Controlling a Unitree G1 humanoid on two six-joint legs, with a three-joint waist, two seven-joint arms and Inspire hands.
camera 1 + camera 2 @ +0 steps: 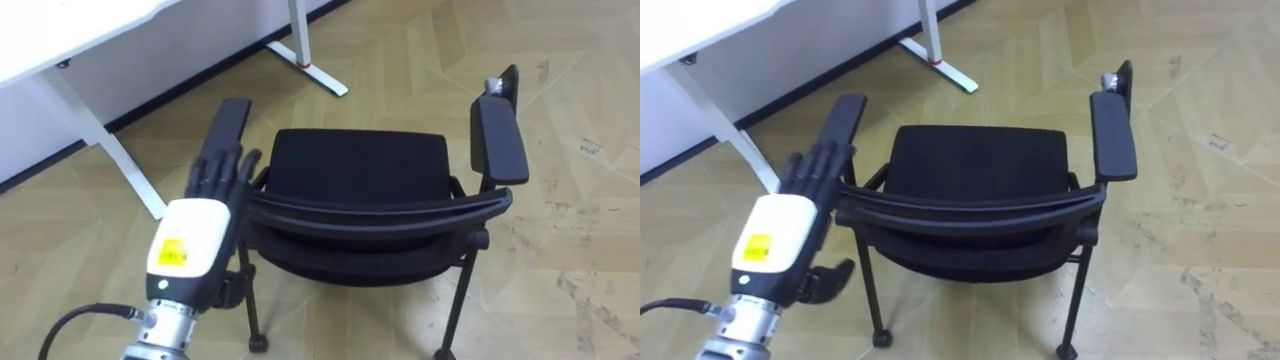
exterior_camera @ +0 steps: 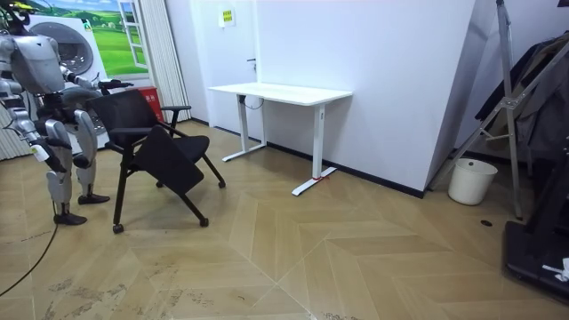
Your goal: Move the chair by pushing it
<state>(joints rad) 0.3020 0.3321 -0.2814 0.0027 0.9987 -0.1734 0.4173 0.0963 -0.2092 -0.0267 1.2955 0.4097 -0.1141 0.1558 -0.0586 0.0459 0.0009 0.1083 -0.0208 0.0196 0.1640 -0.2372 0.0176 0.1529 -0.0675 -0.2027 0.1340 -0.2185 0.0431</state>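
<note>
A black chair [image 1: 360, 165] with two armrests stands on the wooden floor right below me, its curved backrest [image 1: 380, 212] nearest to me. My left hand [image 1: 218, 172] reaches in from the lower left, open with fingers straight. The fingertips lie at the backrest's left end, beside the left armrest [image 1: 228, 125]. In the room view I stand behind the chair [image 2: 151, 147] at the room view's left. My right hand [image 2: 40, 153] hangs low by my hip there.
A white desk [image 1: 80, 30] stands ahead on the left, its leg and foot [image 1: 310, 68] just beyond the chair. The room view has a white bucket [image 2: 471, 180] and a dark rack [image 2: 533, 133] far to its right, with open floor between.
</note>
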